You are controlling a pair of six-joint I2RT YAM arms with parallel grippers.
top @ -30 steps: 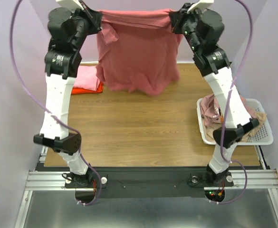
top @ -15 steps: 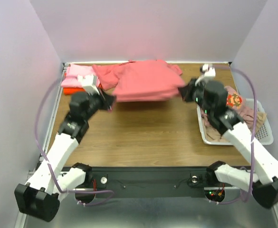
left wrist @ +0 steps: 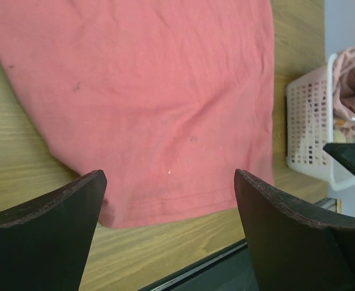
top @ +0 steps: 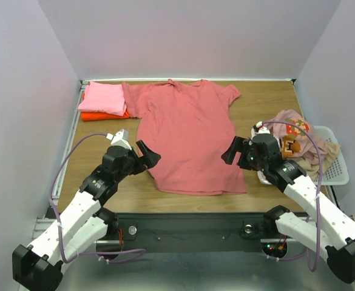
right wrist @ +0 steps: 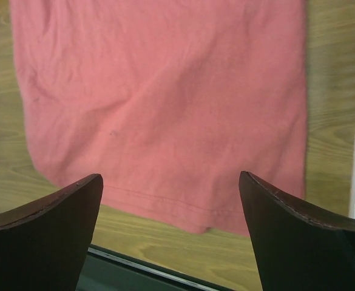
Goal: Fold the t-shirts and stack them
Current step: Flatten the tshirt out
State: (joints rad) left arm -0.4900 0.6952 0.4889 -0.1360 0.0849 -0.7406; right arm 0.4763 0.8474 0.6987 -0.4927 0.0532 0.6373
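At the near hem of the rose-red t-shirt (top: pixel 189 136), left gripper (top: pixel 148 153) and right gripper (top: pixel 228 151) gape wide, empty.
Each flanks the hem corner on its own side; the shirt lies flat on the table (top: pixel 268 103). Left of its collar, a light pink t-shirt (top: pixel 103 97) tops an orange t-shirt (top: pixel 101 116); right of it, a basket (top: pixel 338 176) holds the printed t-shirt (top: pixel 292 128).

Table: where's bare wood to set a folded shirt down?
Bare wood far right, between the spread red shirt and the basket; also left, nearer than the folded stack. Centre is covered; basket is full.
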